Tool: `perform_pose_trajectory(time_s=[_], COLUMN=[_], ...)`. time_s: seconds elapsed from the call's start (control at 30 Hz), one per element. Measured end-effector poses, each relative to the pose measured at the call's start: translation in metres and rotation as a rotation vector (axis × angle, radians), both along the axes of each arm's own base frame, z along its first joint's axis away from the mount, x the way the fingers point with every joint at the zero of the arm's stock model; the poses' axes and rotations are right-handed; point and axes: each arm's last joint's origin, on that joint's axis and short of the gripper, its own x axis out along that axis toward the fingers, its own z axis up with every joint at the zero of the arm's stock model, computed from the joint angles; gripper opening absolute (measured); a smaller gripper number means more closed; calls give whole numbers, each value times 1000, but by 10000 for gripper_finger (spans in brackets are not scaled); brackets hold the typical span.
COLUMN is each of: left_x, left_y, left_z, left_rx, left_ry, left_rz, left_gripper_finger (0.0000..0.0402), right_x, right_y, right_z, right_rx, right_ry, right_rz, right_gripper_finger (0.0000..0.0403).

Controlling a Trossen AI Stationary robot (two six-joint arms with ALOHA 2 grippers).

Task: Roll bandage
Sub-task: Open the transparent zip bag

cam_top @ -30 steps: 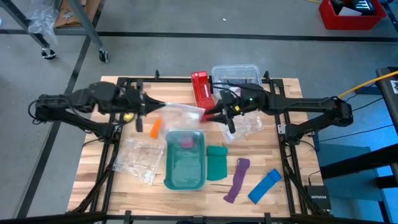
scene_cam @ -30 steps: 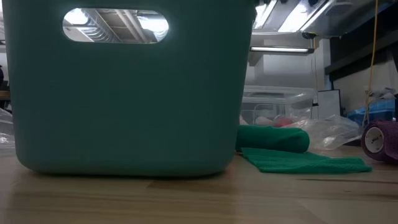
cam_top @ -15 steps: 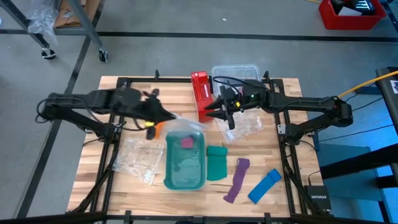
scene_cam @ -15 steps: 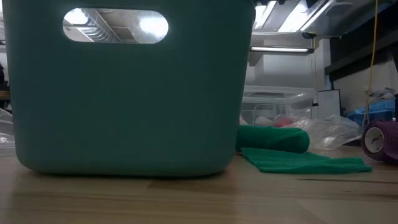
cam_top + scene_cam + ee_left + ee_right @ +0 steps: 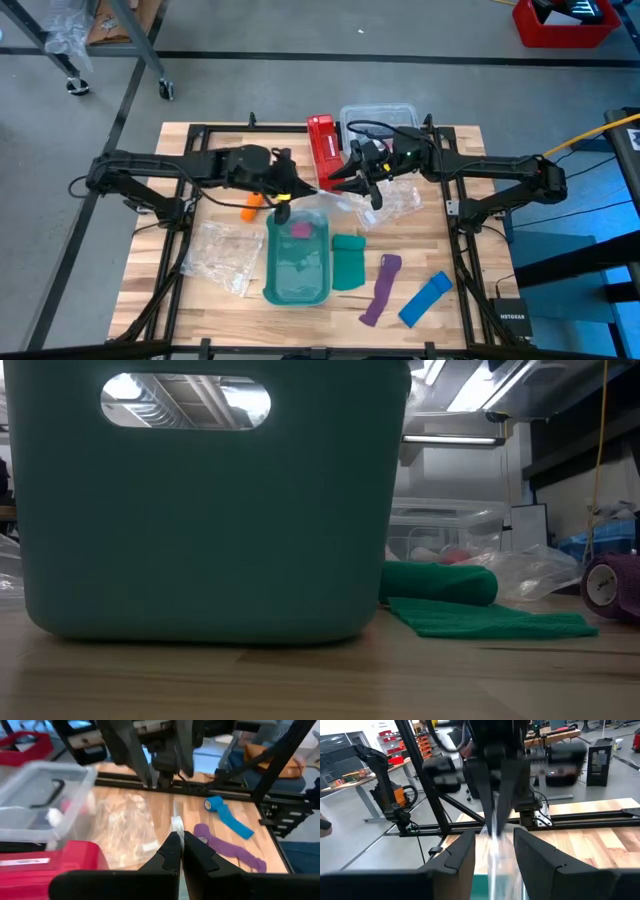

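Bandage [image 5: 250, 209] is lying on the table beside the left arm, overhead. Left gripper [image 5: 177, 851], in its wrist view, is pinching a clear plastic bag [image 5: 176, 822] shut. Right gripper [image 5: 492, 851] is standing partly open around that bag; both should be pulling gently.

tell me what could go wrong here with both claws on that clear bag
Left claw is pinched shut on only the thin edge of the clear bag, so the plastic could slip or tear. Right claw faces it closely; the two could bump. The orange bandage lies on the table beside the left arm, which could sweep it away.
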Motion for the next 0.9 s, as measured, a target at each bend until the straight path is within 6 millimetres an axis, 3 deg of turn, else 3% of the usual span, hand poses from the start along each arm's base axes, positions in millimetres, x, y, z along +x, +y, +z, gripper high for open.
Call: perform_pose_trajectory(time_s=[0.3, 0.47, 0.77, 0.9], left_x=[18, 30, 30, 30], left_y=[-1, 0, 1, 2], left_z=[-17, -15, -16, -16], left_rx=[-35, -32, -17, -15], left_ry=[43, -38, -32, -31], left_rz=[12, 10, 8, 17], left_gripper_finger=[0, 0, 0, 0], right_x=[-1, 2, 2, 4], right_y=[0, -1, -1, 9], right_z=[-10, -14, -16, -16], right_rx=[15, 16, 18, 15], right_ry=[103, 120, 136, 134], right_rz=[-8, -25, -25, 11], right_gripper_finger=[138, 138, 138, 138])
